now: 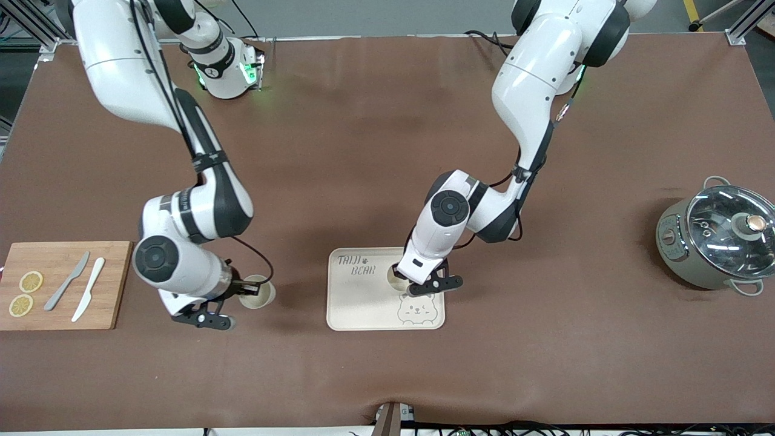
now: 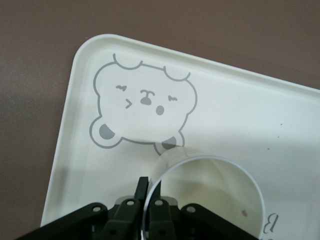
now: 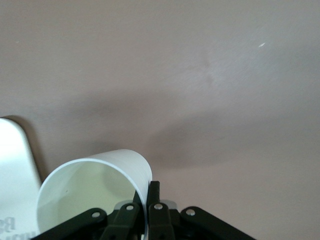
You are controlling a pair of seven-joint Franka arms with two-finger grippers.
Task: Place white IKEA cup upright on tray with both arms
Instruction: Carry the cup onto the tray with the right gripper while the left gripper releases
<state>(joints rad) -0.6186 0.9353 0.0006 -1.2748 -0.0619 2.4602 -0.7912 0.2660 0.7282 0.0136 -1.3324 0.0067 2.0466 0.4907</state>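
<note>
Pinching cup rims: left gripper (image 1: 404,280) is holding one white cup (image 1: 396,276) on the tray (image 1: 351,303), right gripper (image 1: 243,289) another (image 1: 259,292) over the desk (image 1: 363,151), risking tipping on release.

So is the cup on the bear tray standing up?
Upright: the cup shows its round open mouth from above, on the tray, the left gripper pinching its rim.

Even, diffuse overhead light; front view bright and sharp throughout. Soft, short shadows lay on the brown surface (image 1: 375,151) beneath both arms and beside the pot (image 1: 717,236). Specular glare streaked the pot's glass lid (image 1: 729,227). In the left wrist view the tray (image 2: 240,105) read slightly overexposed. In the right wrist view a broad soft shadow crossed the surface; pincer linkage appeared dark and slightly soft.
</note>
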